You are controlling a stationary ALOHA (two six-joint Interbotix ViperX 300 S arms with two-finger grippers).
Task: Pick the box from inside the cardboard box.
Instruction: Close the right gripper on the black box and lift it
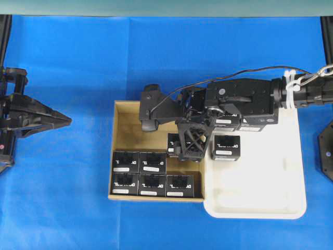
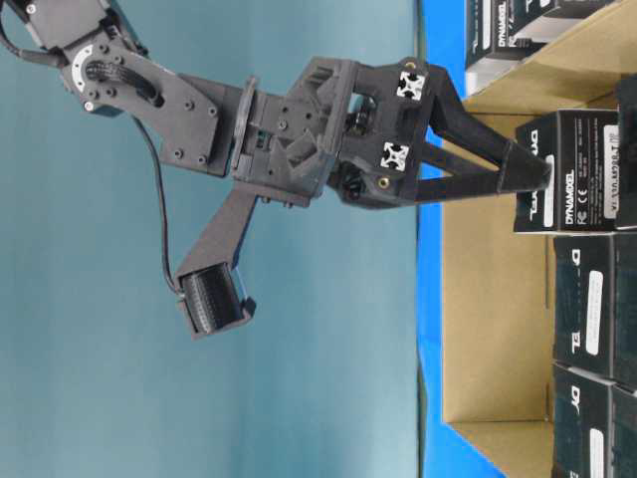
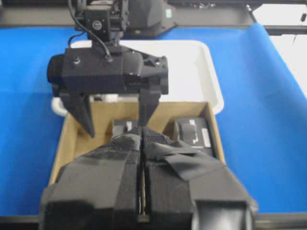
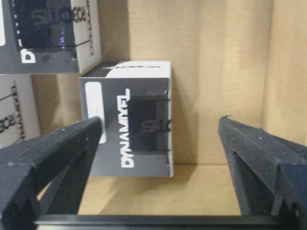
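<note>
With its jaws spread wide and grasping nothing, the right claw (image 4: 158, 158) hangs over the carton (image 1: 125, 117) at frame centre, straddling the lone box (image 4: 129, 120) in the row above the five packed along the lower edge, presumably because that one has free space on both sides. Left claw (image 1: 65, 121) sits parked at the far left over the blue counter (image 1: 78, 62), clenched, out of the way. White tray (image 1: 281, 177) on the right already has boxes, likely the drop spot.
</note>
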